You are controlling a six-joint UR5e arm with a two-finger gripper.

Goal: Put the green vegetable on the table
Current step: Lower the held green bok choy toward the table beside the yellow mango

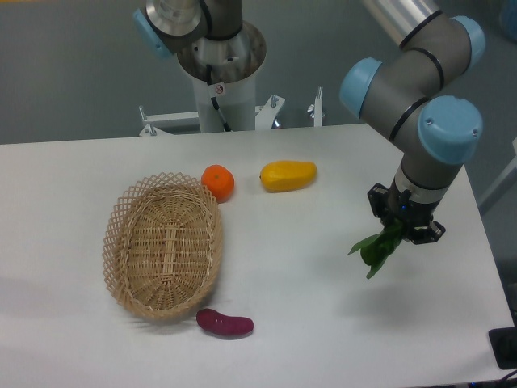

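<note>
The green vegetable hangs from my gripper at the right side of the white table. Its dark green leaves point down and to the left, a little above the tabletop. The stalk end is hidden between the fingers. My gripper is shut on the vegetable, pointing downward from the arm's blue-capped wrist.
A woven wicker basket sits left of centre, with nothing in it. An orange fruit and a yellow fruit lie to the right of its back end. A purple sweet potato lies in front of the basket. The table's right edge is near the gripper.
</note>
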